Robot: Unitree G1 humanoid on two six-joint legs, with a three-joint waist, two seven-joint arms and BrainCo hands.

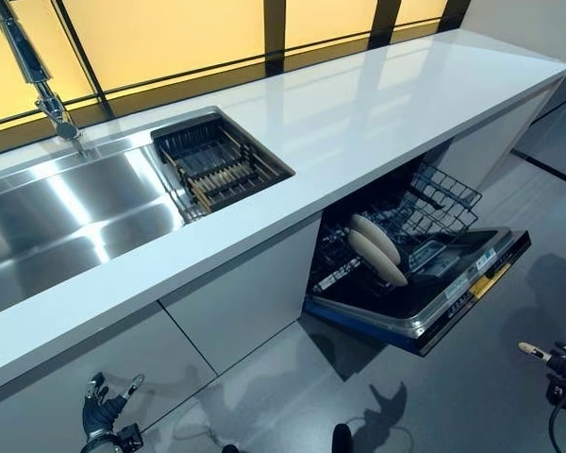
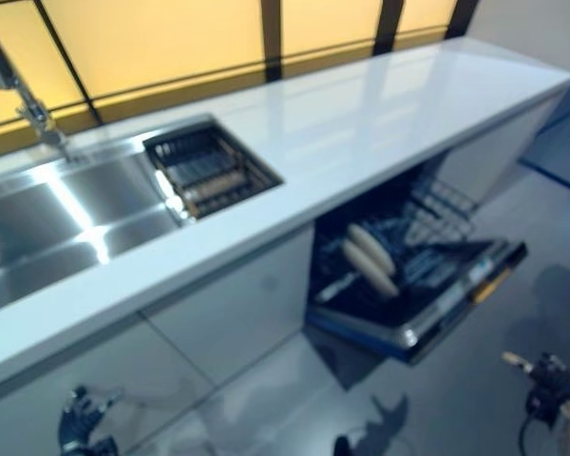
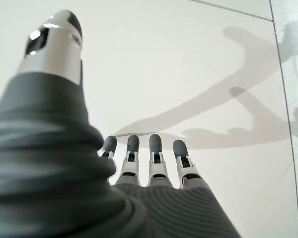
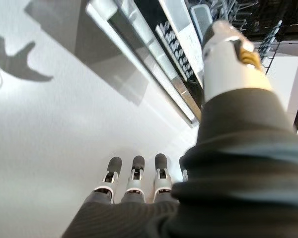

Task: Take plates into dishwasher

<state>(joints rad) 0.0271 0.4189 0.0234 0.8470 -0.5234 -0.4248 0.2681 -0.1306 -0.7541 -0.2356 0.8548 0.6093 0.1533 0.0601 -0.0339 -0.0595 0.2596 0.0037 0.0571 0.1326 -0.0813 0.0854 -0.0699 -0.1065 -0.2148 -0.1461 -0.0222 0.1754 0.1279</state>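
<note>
Left hand [image 1: 102, 412] hangs low over the floor, fingers straight and empty; above it sink [image 1: 47, 215], drying basket [image 1: 217, 160], white tabletop [image 1: 377, 104]; two plates [image 1: 374, 249] stand in the open dishwasher [image 1: 424, 311] rack; right hand [image 1: 557, 362] spread, empty

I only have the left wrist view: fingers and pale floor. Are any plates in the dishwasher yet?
Observer: Yes. Two pale plates stand on edge, side by side, in the lower rack of the open dishwasher.
Operator: Is my right hand carrying one?
Observer: No. The right hand has straight fingers and holds nothing; it hangs low beside the dishwasher's open door.
Operator: Any plates left by the sink?
Observer: None that I can see. The countertop is bare, and the dark drying rack set in the sink shows no plates.
Operator: And my left hand?
Observer: The left hand is open too, low in front of the cabinet under the sink.
</note>
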